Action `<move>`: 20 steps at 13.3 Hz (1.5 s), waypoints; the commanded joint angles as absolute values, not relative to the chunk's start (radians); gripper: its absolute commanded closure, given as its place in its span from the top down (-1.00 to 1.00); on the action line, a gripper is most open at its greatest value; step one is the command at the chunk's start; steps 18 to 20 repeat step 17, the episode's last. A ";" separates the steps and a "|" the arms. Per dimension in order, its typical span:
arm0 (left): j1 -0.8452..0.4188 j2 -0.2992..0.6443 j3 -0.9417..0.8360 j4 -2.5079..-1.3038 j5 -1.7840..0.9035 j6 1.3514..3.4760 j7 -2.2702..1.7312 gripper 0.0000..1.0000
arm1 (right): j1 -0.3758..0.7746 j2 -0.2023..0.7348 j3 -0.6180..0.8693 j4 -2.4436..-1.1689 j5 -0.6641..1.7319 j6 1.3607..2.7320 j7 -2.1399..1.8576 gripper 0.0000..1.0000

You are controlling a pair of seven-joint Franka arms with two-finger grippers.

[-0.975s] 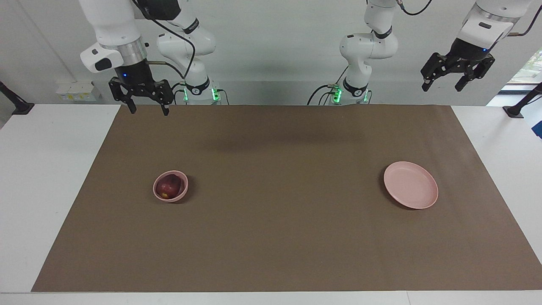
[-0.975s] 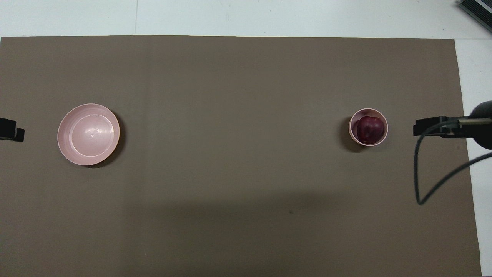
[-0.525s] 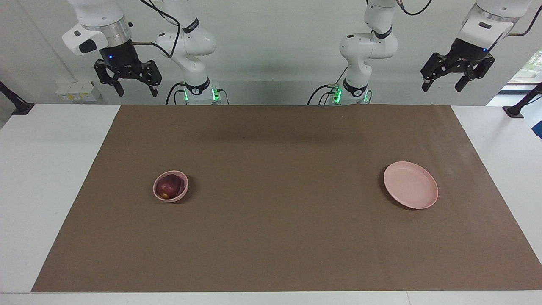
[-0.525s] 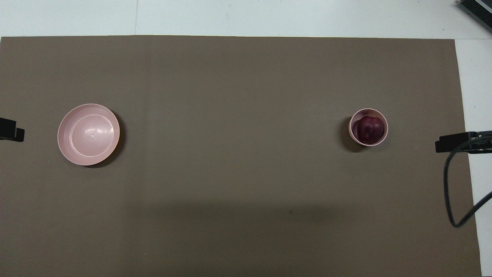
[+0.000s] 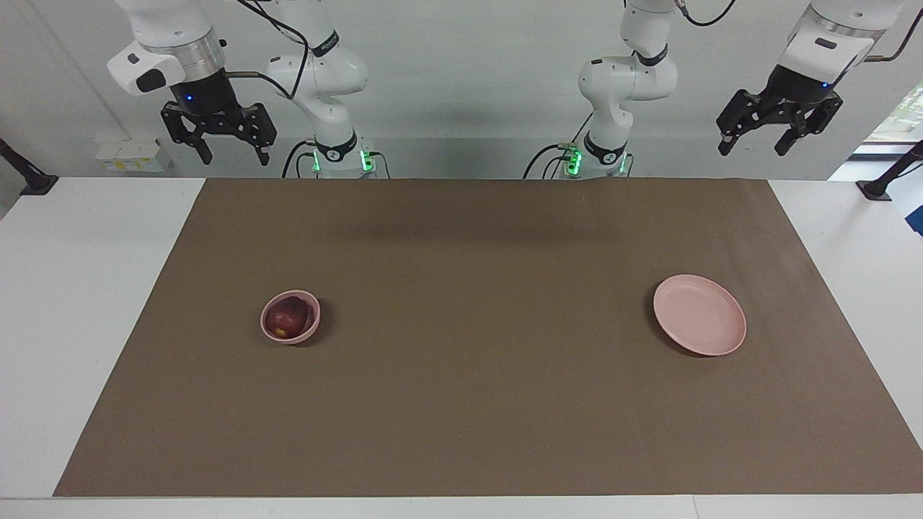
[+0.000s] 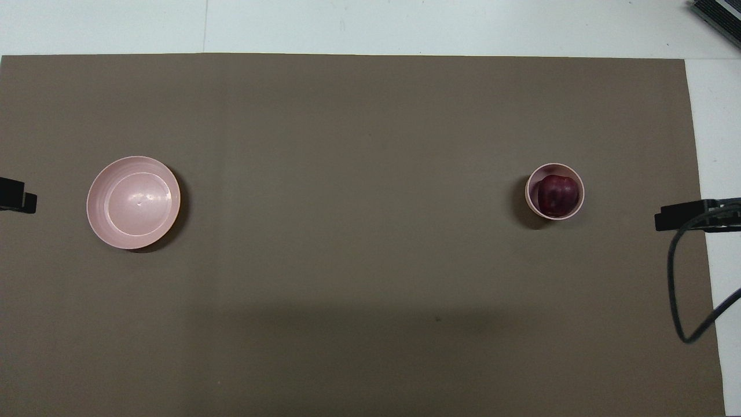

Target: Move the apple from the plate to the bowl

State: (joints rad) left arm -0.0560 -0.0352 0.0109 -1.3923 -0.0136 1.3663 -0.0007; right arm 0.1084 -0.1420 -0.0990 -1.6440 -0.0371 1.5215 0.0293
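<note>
The dark-red apple [image 5: 285, 318] [image 6: 558, 195] lies in the small deep pink bowl [image 5: 310, 326] [image 6: 534, 179], toward the right arm's end of the table. The wide pink plate [image 5: 699, 314] [image 6: 134, 202] is bare, toward the left arm's end. My right gripper [image 5: 232, 151] is open and empty, raised high above the right arm's end of the table. My left gripper [image 5: 754, 143] is open and empty, raised high above the left arm's end of the table; that arm waits.
A brown mat [image 5: 476, 339] covers most of the white table [image 5: 79, 288]. In the overhead view a dark part and a cable of the right arm [image 6: 689, 214] show at the mat's edge, and a dark tip of the left arm [image 6: 14, 196] at the other edge.
My right gripper rose and drew back toward the right arm's end of the table, then stopped. The left arm, apple, bowl and plate have not moved.
</note>
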 commanded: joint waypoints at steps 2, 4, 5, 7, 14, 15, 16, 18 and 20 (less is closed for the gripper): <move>-0.054 -0.043 0.011 -1.396 0.000 1.355 0.005 1.00 | 0.092 -0.114 -0.092 -1.592 -0.026 1.477 0.005 1.00; -0.054 -0.043 0.011 -1.396 0.000 1.355 0.005 1.00 | 0.092 -0.112 -0.091 -1.577 -0.031 1.448 0.006 1.00; -0.054 -0.043 0.011 -1.396 0.000 1.355 0.005 1.00 | 0.089 -0.098 -0.091 -1.557 -0.028 1.437 0.002 1.00; -0.054 -0.043 0.011 -1.396 0.000 1.355 0.005 1.00 | 0.078 -0.092 -0.091 -1.545 -0.028 1.436 0.002 1.00; -0.054 -0.043 0.011 -1.394 0.000 1.358 0.014 1.00 | 0.051 -0.094 -0.057 -1.555 -0.014 1.448 0.003 1.00; -0.055 -0.043 0.011 -1.396 0.002 1.358 0.008 1.00 | 0.051 -0.095 -0.057 -1.557 -0.014 1.448 0.005 1.00; -0.055 -0.043 0.011 -1.394 0.009 1.356 0.011 1.00 | 0.049 -0.098 -0.057 -1.562 -0.014 1.448 0.006 1.00; -0.054 -0.043 0.011 -1.394 0.008 1.356 0.014 1.00 | 0.046 -0.100 -0.057 -1.565 -0.014 1.448 0.005 1.00; -0.054 -0.043 0.011 -1.394 0.008 1.356 0.014 1.00 | 0.046 -0.100 -0.057 -1.565 -0.014 1.448 0.005 1.00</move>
